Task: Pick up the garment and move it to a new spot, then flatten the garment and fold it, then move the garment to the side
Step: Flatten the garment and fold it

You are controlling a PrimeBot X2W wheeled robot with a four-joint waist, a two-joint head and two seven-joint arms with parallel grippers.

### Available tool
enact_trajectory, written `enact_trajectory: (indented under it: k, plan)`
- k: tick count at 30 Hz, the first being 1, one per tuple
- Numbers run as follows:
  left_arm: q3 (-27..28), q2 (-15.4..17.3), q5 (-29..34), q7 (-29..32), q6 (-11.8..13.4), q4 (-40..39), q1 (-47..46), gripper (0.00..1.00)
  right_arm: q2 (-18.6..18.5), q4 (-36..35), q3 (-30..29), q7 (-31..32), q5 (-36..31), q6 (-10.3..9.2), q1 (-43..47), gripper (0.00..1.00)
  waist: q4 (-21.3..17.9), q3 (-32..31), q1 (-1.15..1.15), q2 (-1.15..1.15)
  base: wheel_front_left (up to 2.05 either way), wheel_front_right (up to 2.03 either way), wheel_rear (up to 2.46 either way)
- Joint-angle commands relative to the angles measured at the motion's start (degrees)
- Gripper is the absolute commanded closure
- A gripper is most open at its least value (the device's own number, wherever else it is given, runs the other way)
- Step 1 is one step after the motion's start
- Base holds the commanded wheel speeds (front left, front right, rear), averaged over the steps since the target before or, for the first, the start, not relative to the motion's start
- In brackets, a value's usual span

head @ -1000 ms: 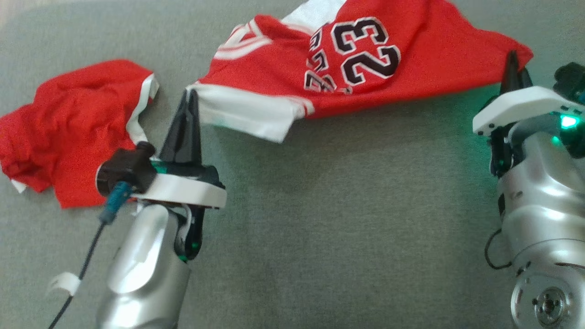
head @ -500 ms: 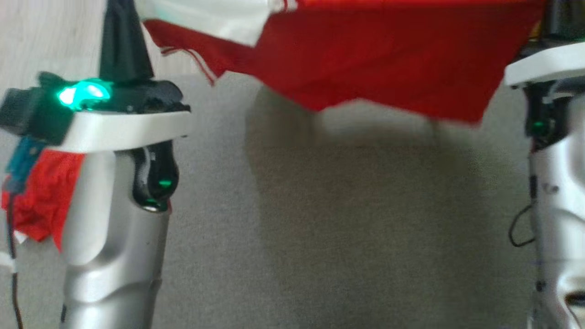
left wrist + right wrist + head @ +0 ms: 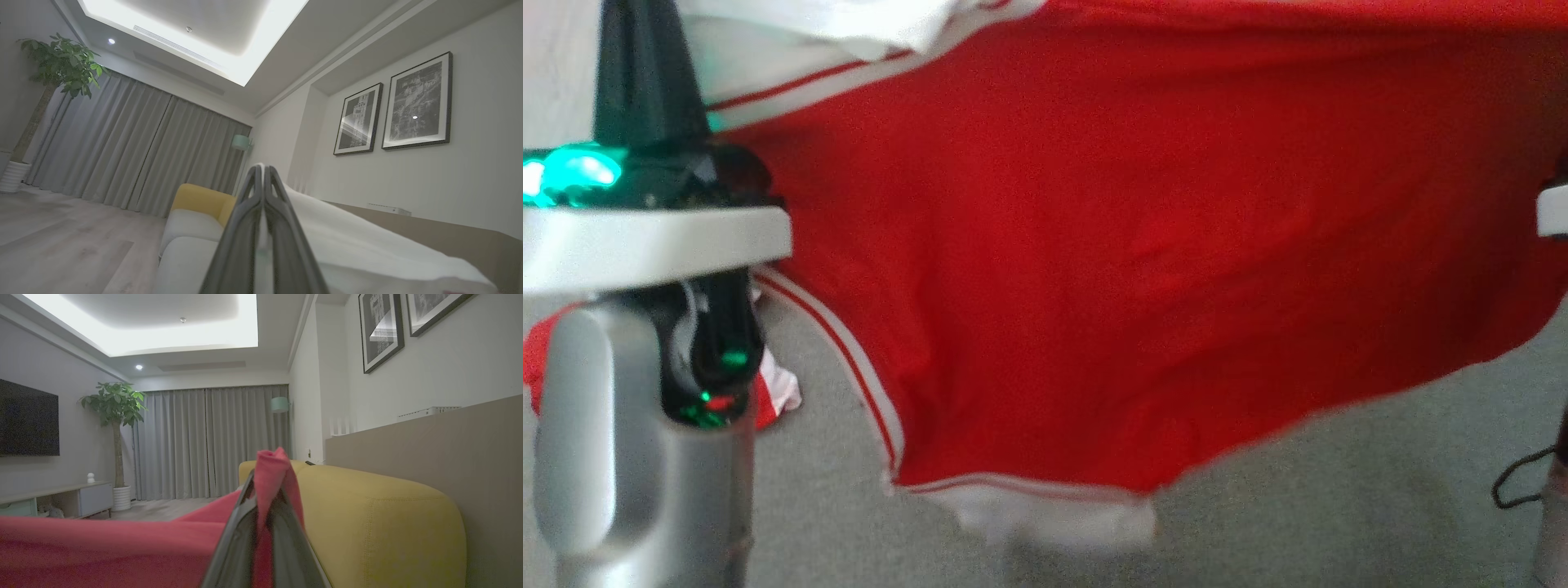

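Both arms upright — left tool (image 3: 263,169) and right tool (image 3: 261,486) each clamped tight on the hanging red garment (image 3: 1094,245)

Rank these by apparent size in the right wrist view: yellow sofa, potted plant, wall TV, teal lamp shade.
1. yellow sofa: largest, though nearest the camera.
2. potted plant and wall TV: close; the frame edge cuts the TV, so unranked.
3. teal lamp shade: smallest.

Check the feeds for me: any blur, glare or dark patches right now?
Head view: the garment is smeared, its lower hem soft, and a green lamp flares by the left gripper. Left wrist view: ceiling light panel blown out, room dim. Right wrist view: dim too, the garment pinched in the right gripper out of focus.
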Motion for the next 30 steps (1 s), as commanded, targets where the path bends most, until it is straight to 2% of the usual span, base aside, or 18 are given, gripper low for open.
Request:
enact_trajectory:
  k: [1,4,7,11,14,20,25,29,30]
  plan:
    - [2.38,1.78,-0.02,0.78,0.15,-1.38,-4.28,1.0,0.12,-2.1,0.56,0.81,-0.7,-0.04,-2.35,1.0,0.58,2.47,0.01,0.0,0.0,0.0,0.0]
    - [2.44,3.11,-0.52,2.65,-0.59,2.3,-9.24,1.0,1.0,-1.42,0.51,2.45,-0.39,-0.04,-4.99,1.0,0.83,6.38,0.01,0.0,0.0,0.0,0.0]
    - [2.72,5.83,0.57,3.7,-1.79,8.23,-16.75,1.0,-0.92,3.08,2.43,2.0,-3.16,-0.04,-11.83,1.0,-0.01,12.36,0.01,0.0,0.0,0.0,0.0]
    - [2.47,8.28,3.49,0.56,-3.59,20.29,-29.51,1.0,-1.04,16.99,3.22,-1.08,-4.7,-0.04,-25.31,1.0,-0.42,19.15,0.01,0.0,0.0,0.0,0.0]
    - [3.26,8.47,4.36,-2.96,-3.54,29.98,-39.61,1.0,-1.39,27.61,3.85,-4.58,-6.52,-0.04,-36.02,1.0,-0.31,22.64,0.01,0.0,0.0,0.0,0.0]
    - [4.13,9.2,5.71,-11.44,-4.38,45.01,-53.78,1.0,-1.25,45.05,3.52,-14.4,-12.0,-0.04,-51.66,1.0,0.3,24.17,0.01,0.0,0.0,0.0,0.0]
    - [1.81,8.29,6.89,-15.64,-6.65,53.93,-56.3,1.0,-1.6,56.07,4.11,-19.59,-14.88,-0.04,-54.25,1.0,1.68,24.04,0.01,0.0,0.0,0.0,0.0]
    - [-0.43,7.47,7.65,-17.04,-8.22,57.34,-54.06,1.0,-2.66,61.18,4.6,-21.28,-15.35,-0.04,-52.3,1.0,2.88,24.11,0.01,0.0,0.0,0.0,0.0]
    - [-2.49,7.06,8.42,-17.72,-9.18,58.91,-51.3,1.0,-3.49,64.2,5.1,-21.93,-15.52,-0.04,-50.06,1.0,3.51,23.93,0.01,0.0,0.0,0.0,0.0]
